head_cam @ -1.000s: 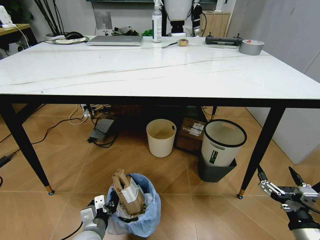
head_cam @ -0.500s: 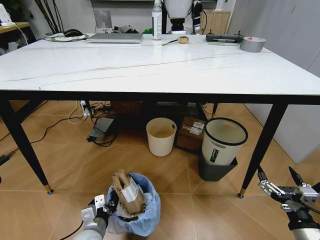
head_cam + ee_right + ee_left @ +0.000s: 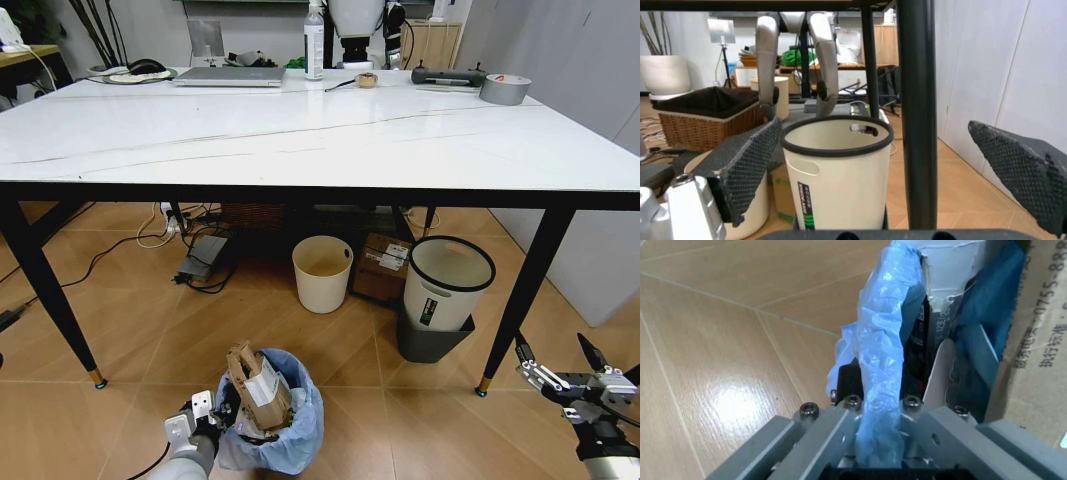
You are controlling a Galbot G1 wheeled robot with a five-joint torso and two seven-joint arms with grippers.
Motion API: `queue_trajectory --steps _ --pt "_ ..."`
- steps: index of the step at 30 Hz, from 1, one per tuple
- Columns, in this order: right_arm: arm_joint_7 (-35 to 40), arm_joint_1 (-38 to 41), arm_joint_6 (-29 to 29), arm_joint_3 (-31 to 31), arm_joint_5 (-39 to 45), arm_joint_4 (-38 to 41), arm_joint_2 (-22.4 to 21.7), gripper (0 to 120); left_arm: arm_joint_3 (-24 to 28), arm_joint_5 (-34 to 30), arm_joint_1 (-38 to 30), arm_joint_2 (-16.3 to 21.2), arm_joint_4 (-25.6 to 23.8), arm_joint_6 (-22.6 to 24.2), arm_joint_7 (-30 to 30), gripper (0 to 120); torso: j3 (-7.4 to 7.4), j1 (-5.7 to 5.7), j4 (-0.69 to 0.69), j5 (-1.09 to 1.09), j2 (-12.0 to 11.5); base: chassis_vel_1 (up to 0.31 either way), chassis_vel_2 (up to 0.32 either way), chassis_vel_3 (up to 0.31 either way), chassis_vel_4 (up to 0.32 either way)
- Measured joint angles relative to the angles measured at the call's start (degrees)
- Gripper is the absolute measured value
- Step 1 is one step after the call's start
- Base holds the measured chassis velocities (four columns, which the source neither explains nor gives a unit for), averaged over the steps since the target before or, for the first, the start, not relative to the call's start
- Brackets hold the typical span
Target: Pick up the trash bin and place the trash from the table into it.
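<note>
Down on the wooden floor (image 3: 120,330) in front of the table (image 3: 300,135), my left gripper (image 3: 205,425) is clamped on the rim of the trash bin (image 3: 285,440), and from my left wrist I can see the crinkled blue bag (image 3: 883,365) pinched between my fingers (image 3: 830,432), running straight up out of them. The bin stands on the floor at my left side, just short of the table's near edge, with a torn brown cardboard box (image 3: 252,380) sticking up out of it beside some white paper. My right gripper (image 3: 562,368) hangs low at my right, close to the table's black front leg (image 3: 525,295), its two dark textured pads (image 3: 747,167) spread wide apart and holding nothing. Beyond that leg, under the table, stand a black-rimmed white bin (image 3: 447,285) and, well left of it, a plain cream bucket (image 3: 322,273). On the far side of the tabletop lie a silver laptop (image 3: 230,76) and a grey tape roll (image 3: 504,89).
</note>
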Motion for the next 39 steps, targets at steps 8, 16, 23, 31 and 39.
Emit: queue_trajectory --steps 8,16,23,31,39 --pt "0.0 0.0 0.0 0.0 0.0 0.0 0.0 100 -0.15 0.41 0.45 0.01 -0.09 0.02 0.0 0 0.08 0.03 0.0 0.0 0.11 0.0 0.0 0.0 0.0" --pt "0.0 0.0 0.0 0.0 0.0 0.0 0.0 100 -0.29 0.54 0.58 0.18 -0.29 0.02 0.02 0 0.12 0.04 0.0 0.0 0.16 0.0 0.0 0.0 0.0" --pt "0.0 0.0 0.0 0.0 0.0 0.0 0.0 100 -0.32 0.74 0.69 0.22 -0.08 -0.04 0.1 0 0.15 0.05 0.0 0.0 0.2 0.0 0.0 0.0 0.0" --pt "0.0 0.0 0.0 0.0 0.0 0.0 0.0 100 -0.33 0.88 0.62 0.27 0.23 -0.16 0.26 5 0.17 0.05 0.0 0.01 0.23 0.0 0.0 0.0 0.0" --pt "0.0 0.0 0.0 0.0 0.0 0.0 0.0 100 -0.25 0.94 0.48 0.29 0.55 -0.21 0.38 13 0.19 0.06 0.0 0.0 0.25 0.0 0.0 0.0 0.0"
